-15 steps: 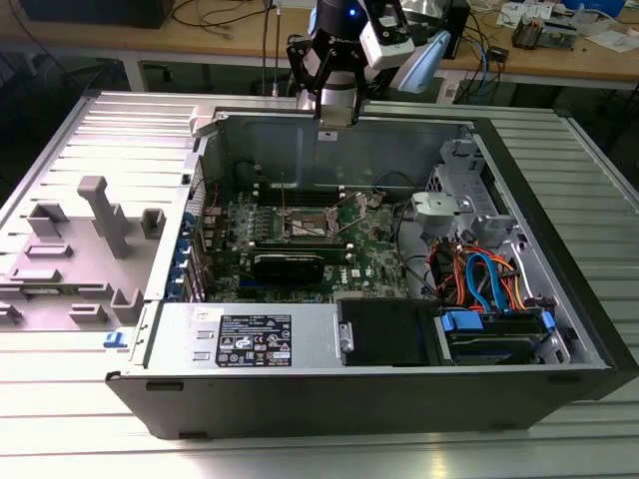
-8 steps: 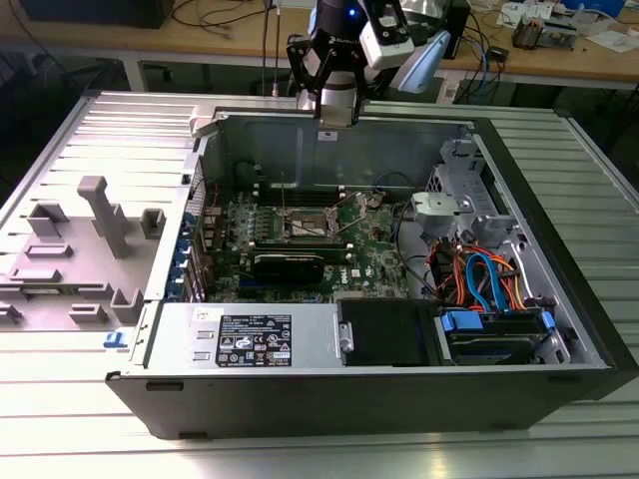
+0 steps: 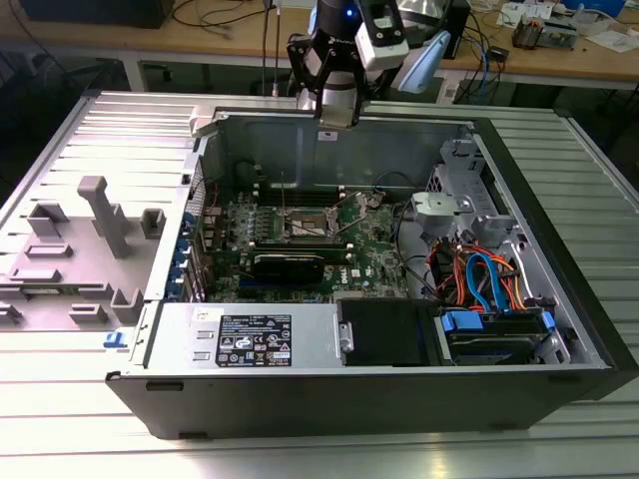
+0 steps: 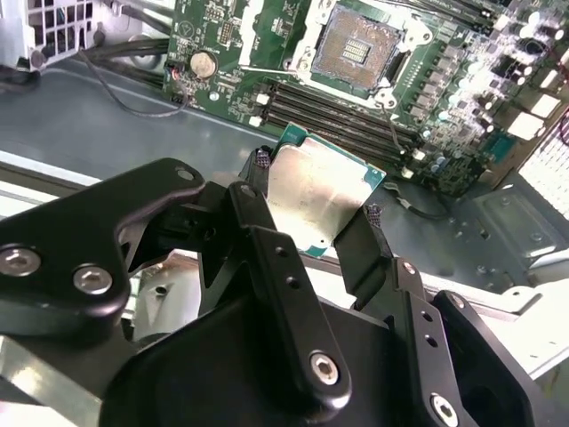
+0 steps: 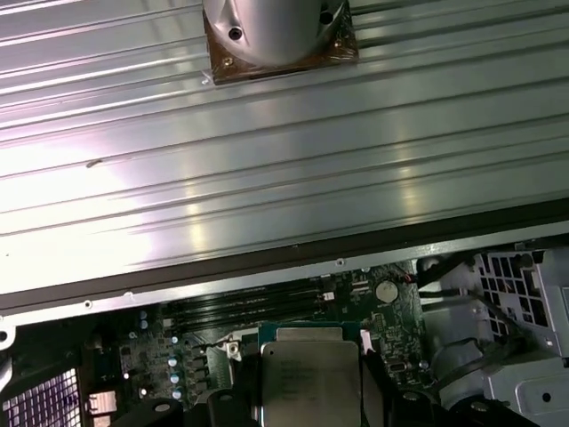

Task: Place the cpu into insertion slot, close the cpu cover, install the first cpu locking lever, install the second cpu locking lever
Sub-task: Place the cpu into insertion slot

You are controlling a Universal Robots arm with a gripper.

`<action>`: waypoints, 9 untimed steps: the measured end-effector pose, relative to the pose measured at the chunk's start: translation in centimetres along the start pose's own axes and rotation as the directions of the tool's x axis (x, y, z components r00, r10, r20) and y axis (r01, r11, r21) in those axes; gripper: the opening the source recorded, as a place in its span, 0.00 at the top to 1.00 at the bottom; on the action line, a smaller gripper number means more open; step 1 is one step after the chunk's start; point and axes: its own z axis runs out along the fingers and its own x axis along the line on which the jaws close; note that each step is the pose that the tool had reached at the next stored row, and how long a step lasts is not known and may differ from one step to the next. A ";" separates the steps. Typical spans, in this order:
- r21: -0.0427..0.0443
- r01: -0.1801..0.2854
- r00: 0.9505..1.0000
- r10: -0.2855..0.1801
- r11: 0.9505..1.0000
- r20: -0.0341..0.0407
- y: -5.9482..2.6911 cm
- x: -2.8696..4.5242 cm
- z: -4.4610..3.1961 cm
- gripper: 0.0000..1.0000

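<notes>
so far we only hold the cpu (image 4: 322,200), pinched by our gripper (image 4: 316,189), high and well apart from the insertion slot (image 4: 356,49), which lies open and empty; placing, closing and both locking steps are left.

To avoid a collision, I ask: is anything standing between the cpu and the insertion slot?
Nothing visible does. In the second wrist view the cpu is held in the jaws, apart from the insertion slot, whose centre lies uncovered.
</notes>
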 end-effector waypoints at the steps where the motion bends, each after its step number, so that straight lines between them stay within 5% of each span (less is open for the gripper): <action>1: 0.000 -0.006 1.000 0.006 1.000 0.000 0.00 0.00 0.00 0.46; 9: 0.000 -0.008 1.000 0.008 1.000 0.001 0.00 0.00 0.01 0.46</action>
